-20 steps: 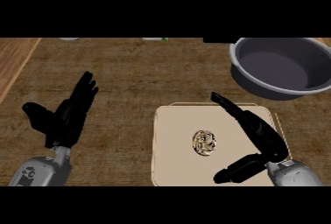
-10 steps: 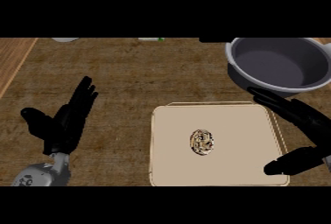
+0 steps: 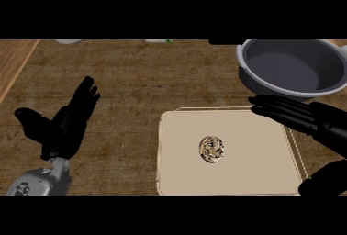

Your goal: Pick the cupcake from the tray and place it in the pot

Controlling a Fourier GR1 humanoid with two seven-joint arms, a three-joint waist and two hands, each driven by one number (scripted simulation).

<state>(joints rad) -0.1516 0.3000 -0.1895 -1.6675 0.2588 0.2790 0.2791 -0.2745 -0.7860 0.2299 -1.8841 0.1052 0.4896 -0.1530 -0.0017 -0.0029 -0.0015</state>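
Right robot hand [image 3: 306, 120] shifted beyond cupcake [image 3: 212, 149].

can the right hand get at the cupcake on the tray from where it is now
Probably yes. The right hand is open above the tray's far right corner, beside the pot. The cupcake sits alone mid-tray with nothing between it and the fingers.

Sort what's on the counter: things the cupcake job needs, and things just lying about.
Needed: cupcake, tray, pot, right hand.

Lying about: pale object and green-tipped object at the far edge; left hand, resting open.
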